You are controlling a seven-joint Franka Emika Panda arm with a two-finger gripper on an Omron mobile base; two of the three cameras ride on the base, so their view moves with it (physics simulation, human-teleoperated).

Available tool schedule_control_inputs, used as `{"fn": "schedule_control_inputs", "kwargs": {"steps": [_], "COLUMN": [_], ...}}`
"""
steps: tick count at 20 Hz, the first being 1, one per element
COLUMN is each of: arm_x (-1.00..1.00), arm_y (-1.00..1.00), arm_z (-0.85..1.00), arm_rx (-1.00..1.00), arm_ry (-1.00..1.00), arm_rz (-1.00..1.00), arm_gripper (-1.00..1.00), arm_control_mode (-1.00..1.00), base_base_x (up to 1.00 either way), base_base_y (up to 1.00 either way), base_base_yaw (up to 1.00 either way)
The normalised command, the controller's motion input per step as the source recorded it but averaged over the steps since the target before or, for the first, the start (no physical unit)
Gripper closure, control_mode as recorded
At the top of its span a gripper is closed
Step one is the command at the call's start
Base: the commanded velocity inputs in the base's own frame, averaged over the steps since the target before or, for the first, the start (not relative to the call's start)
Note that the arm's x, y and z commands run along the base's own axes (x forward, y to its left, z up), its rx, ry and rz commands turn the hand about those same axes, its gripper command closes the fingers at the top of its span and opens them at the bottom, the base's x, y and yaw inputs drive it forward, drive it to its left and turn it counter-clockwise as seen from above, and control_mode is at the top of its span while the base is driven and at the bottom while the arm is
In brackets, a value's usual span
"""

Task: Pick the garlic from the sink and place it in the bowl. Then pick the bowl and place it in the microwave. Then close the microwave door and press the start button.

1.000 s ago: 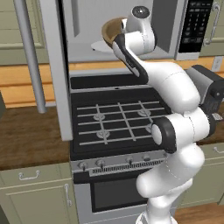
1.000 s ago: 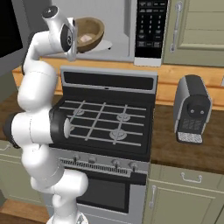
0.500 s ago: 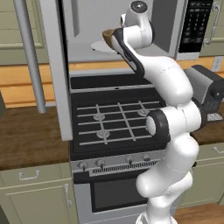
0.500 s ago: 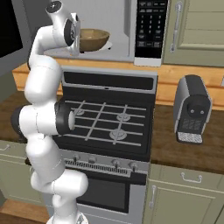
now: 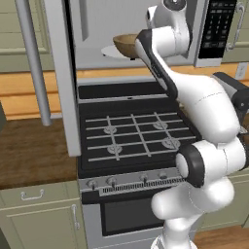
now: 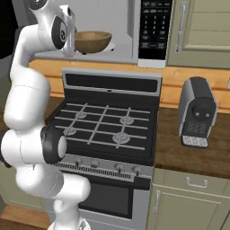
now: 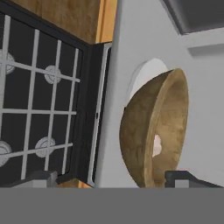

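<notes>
Released, bowl (image 7: 153, 135) with garlic (image 7: 156, 145) sits between opened tool (image 7: 113, 177) fingers

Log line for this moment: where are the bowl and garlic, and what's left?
bowl: inside open microwave, on turntable | garlic: in bowl | gripper: open at bowl rim | left: close door, press start

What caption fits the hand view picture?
Open jaws on each side of the wooden bowl inside the microwave, garlic peeking inside it.
</notes>
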Motion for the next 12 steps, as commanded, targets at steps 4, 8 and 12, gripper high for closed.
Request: {"fn": "schedule_control_inputs", "kwargs": {"steps": [4,8,12], "arm_x": [-1.0,-1.0,-1.0], "arm_y": [-0.06,0.0,0.0], "arm_z": [-0.36,-0.65,-0.79], "arm_rx": [-0.06,-0.11,-0.13], "arm_ry": [-0.02,0.0,0.02], "arm_rz": [0.05,0.09,0.09], "arm_gripper": [-1.0,-1.0,-1.0], "arm_control_mode": [-1.0,-1.0,-1.0], "base_base_x": [0.0,0.0,0.0], "base_base_y": [0.0,0.0,0.0], "base_base_yaw": [0.0,0.0,0.0]}}
